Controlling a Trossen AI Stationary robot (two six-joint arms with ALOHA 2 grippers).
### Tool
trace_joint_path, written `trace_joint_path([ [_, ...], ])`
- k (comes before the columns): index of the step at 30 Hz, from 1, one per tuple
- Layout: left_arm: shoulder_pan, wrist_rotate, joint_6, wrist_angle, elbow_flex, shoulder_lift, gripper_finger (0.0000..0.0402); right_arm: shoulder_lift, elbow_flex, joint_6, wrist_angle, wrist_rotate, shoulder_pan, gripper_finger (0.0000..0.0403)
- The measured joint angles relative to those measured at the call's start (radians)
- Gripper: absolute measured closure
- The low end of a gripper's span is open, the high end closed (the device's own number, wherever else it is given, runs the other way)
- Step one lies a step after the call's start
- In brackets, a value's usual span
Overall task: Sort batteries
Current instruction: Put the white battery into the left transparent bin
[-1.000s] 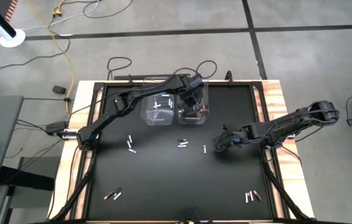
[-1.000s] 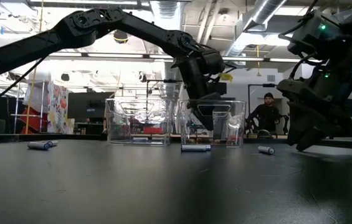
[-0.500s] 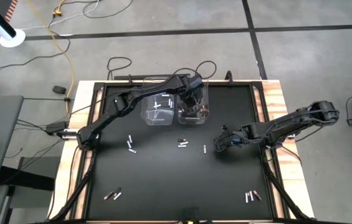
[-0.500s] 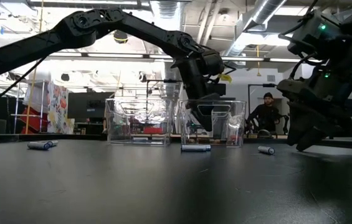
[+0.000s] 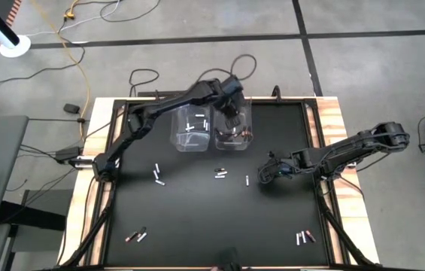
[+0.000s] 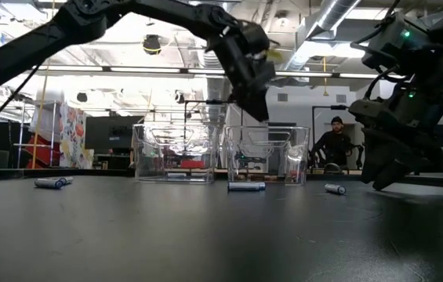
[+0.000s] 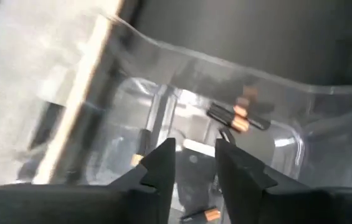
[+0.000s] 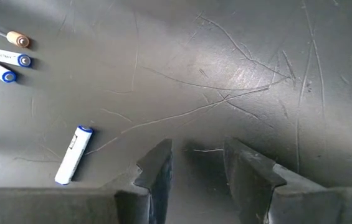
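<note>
Two clear plastic bins stand side by side at the table's far middle. The left bin (image 5: pixel 189 129) holds white batteries; the right bin (image 5: pixel 233 132) holds copper-and-dark batteries (image 7: pixel 238 118). My left gripper (image 7: pixel 194 148) hangs above the right bin (image 6: pixel 266 153), fingers slightly open with nothing between them, tips pointing down into it (image 6: pixel 259 110). My right gripper (image 8: pixel 197 155) waits open just above the mat right of centre (image 5: pixel 263 173), close to a white battery with a blue end (image 8: pixel 73 154). More loose batteries lie on the mat (image 5: pixel 158 175) (image 5: pixel 220 174).
A single battery (image 5: pixel 247 180) lies left of my right gripper. Small groups of batteries lie near the front left (image 5: pixel 136 235) and front right (image 5: pixel 305 238). The black mat has raised wooden edges (image 5: pixel 332 135). A person (image 6: pixel 336 141) sits in the room behind.
My left gripper has risen straight up out of the right bin and now hangs clear above its rim. The bins and the loose batteries on the mat lie as before.
</note>
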Motion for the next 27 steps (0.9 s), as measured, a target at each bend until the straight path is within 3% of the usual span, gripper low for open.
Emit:
trace_joint_path([
  [4,0.009,-0.001,-0.055,-0.002,0.0,-0.057,0.0253,0.0,0.0,-0.003,-0.001,0.0,0.0,0.0239],
  [9,0.008,-0.032,-0.156,-0.049,0.0,-0.155,0.0248,0.0,0.0,-0.006,-0.002,0.0,0.0,0.0239],
  [19,0.006,-0.518,-0.46,-0.425,-0.003,-0.369,0.0255,0.0,0.0,-0.082,-0.003,-0.003,0.0,0.0239],
  [24,-0.004,-0.669,-0.65,-0.643,-0.004,-0.448,0.0255,0.0,0.0,-0.09,-0.004,-0.002,0.0,0.0239],
  [27,-0.033,-0.715,-0.717,-0.627,-0.083,-0.533,0.0256,0.0,0.0,-0.127,-0.005,-0.003,0.001,0.0239],
])
